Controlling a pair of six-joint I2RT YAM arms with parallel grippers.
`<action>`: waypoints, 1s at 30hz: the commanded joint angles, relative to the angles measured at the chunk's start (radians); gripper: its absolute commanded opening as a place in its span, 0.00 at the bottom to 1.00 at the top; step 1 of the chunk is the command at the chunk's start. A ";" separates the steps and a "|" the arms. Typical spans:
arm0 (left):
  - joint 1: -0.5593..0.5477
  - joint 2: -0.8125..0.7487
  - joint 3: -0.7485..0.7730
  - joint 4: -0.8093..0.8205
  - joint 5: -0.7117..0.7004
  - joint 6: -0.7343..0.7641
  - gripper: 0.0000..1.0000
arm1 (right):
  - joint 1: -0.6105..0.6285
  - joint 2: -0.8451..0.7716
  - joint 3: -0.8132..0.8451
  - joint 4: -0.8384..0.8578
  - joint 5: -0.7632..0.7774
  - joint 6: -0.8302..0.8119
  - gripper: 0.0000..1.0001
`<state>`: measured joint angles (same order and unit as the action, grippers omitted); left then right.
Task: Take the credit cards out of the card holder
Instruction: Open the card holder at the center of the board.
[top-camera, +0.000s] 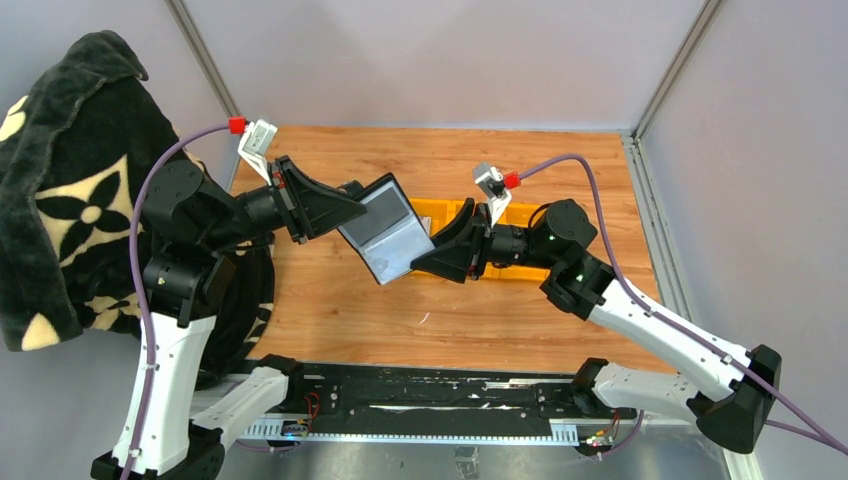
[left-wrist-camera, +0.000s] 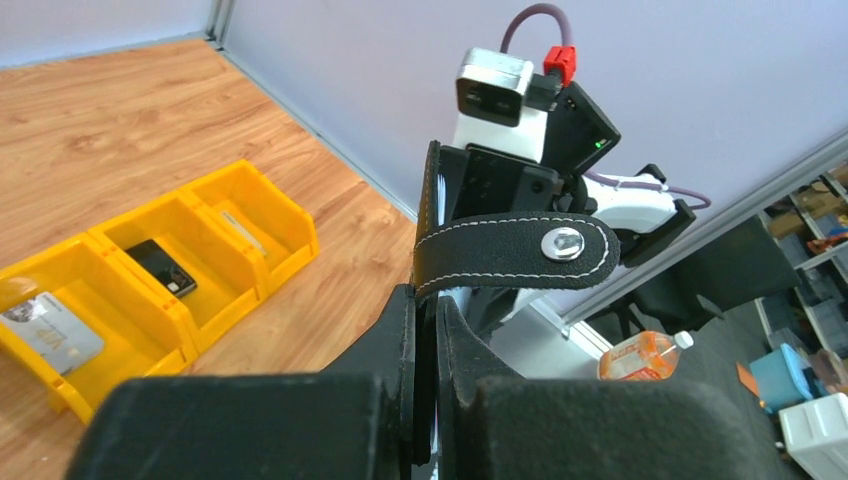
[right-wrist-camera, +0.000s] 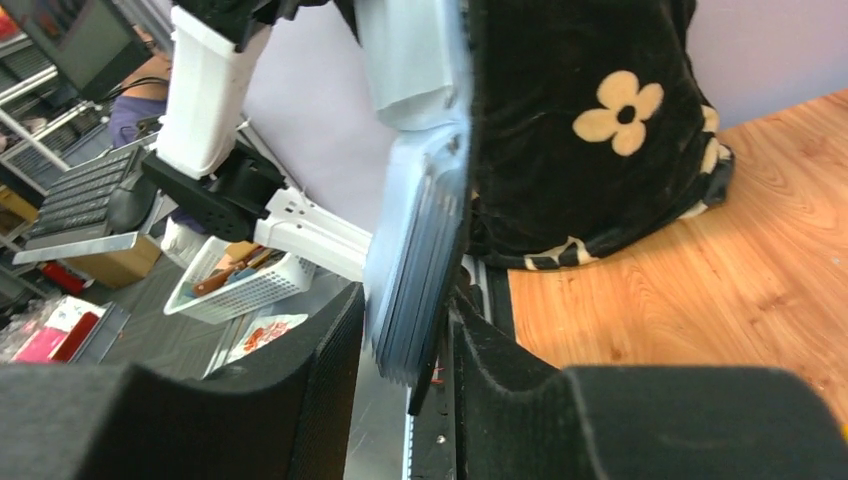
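Wooden table, seen from above, with both arms meeting over its middle. A black blanket with cream flower motifs hangs at the left edge. Three joined yellow bins sit on the table right of centre, behind the right wrist.

The left gripper is pressed together on the upper left end of the card holder and holds it in the air, clear of the table and tilted down to the right. In the left wrist view its fingers clamp the holder's black stitched edge, and the strap tab with its metal snap juts out to the right.

The right gripper meets the holder's lower right end. In the right wrist view its fingers sit close on either side of a stack of clear plastic card sleeves, which lie edge-on against a thin black wall of the holder. From above, the clear plastic sleeves show inside the holder.

In the bins, a whitish card lies flat in the end compartment, and a small black block lies in the middle one.
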<state>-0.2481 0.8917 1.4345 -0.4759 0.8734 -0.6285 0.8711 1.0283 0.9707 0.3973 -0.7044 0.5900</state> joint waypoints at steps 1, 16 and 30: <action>0.000 -0.009 0.030 0.061 0.028 -0.042 0.00 | 0.016 0.000 0.036 -0.005 0.068 -0.020 0.35; 0.000 0.005 0.052 0.038 0.008 -0.028 0.00 | 0.021 -0.057 -0.020 0.088 -0.054 -0.030 0.52; 0.001 0.020 0.064 0.017 0.003 -0.028 0.00 | 0.023 -0.071 0.006 0.060 -0.026 -0.069 0.36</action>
<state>-0.2485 0.9085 1.4700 -0.4702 0.8932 -0.6506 0.8776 0.9775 0.9577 0.4385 -0.7170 0.5468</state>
